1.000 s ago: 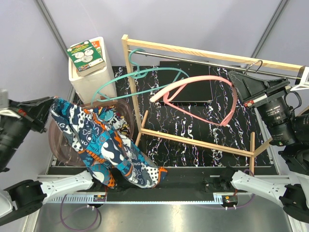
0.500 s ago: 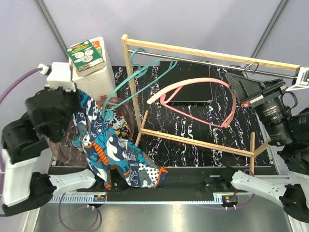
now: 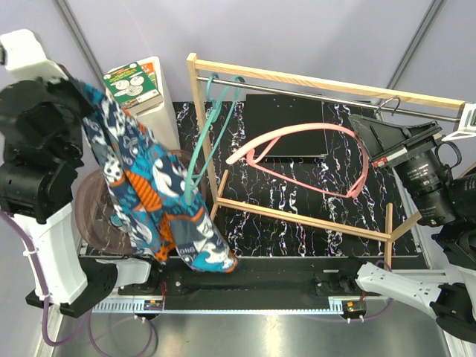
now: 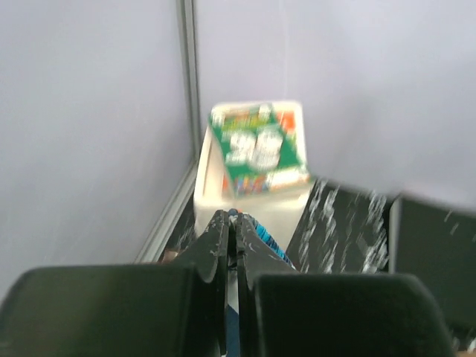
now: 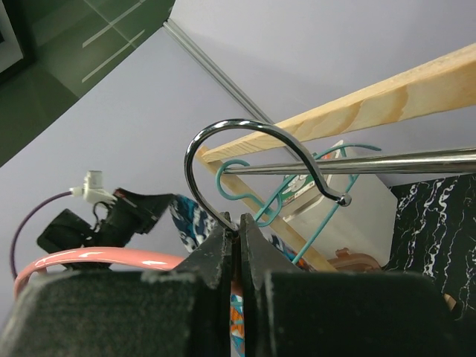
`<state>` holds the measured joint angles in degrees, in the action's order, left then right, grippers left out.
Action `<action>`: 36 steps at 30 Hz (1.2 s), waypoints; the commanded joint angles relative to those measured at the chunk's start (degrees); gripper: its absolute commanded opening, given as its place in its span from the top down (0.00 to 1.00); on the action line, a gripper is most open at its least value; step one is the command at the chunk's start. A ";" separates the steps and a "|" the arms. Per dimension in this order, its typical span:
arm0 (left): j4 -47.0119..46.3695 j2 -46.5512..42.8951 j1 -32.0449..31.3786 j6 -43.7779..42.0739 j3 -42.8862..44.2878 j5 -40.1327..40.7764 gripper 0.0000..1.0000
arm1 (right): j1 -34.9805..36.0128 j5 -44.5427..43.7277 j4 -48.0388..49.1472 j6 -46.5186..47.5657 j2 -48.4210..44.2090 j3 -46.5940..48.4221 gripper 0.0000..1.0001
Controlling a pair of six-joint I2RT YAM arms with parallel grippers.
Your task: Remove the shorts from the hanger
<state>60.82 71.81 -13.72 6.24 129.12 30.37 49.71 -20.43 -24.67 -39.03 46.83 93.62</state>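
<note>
With left gripper [image 4: 232,223] clamping teal-orange printed fabric shorts [image 3: 149,186] and right gripper [image 5: 239,227] pinching pink plastic hanger [image 3: 312,130], could snag on adjacent slim teal hanger [image 3: 204,126].

Teal, orange, white shorts [image 3: 149,190]; pink hanger [image 3: 297,131]

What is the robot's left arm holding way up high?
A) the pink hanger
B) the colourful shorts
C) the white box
B: the left gripper is shut on the colourful shorts, which hang down from it. The pink hanger is in the right gripper instead.
</note>
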 commanded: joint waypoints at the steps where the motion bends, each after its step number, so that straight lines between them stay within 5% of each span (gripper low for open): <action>1: -20.97 0.96 0.62 -3.24 7.02 1.97 1.00 | -0.14 -0.41 0.85 0.79 0.46 2.09 1.00; 9: -46.56 1.66 0.62 -15.73 7.54 -3.03 1.00 | -0.14 -1.02 0.41 0.70 0.46 1.47 1.00; 14: -44.83 3.86 0.62 -17.32 8.70 -3.57 1.00 | -0.06 -1.72 0.32 0.97 0.54 1.65 1.00; 21: -45.09 -3.25 1.23 -11.70 -10.54 -2.17 1.00 | -0.14 -2.43 0.06 1.76 0.81 2.00 1.00; 28: -37.00 -6.68 2.99 4.96 -23.80 5.31 1.00 | -0.14 -1.72 -0.21 2.55 1.69 2.44 1.00; 36: -34.89 -14.68 10.38 28.99 -52.26 -11.37 1.00 | -0.14 -2.78 -0.12 2.55 -0.15 0.16 1.00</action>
<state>26.37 60.53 -4.60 20.69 84.95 27.00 49.71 -21.58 -26.46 -36.95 48.10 94.15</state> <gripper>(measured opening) 0.024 0.030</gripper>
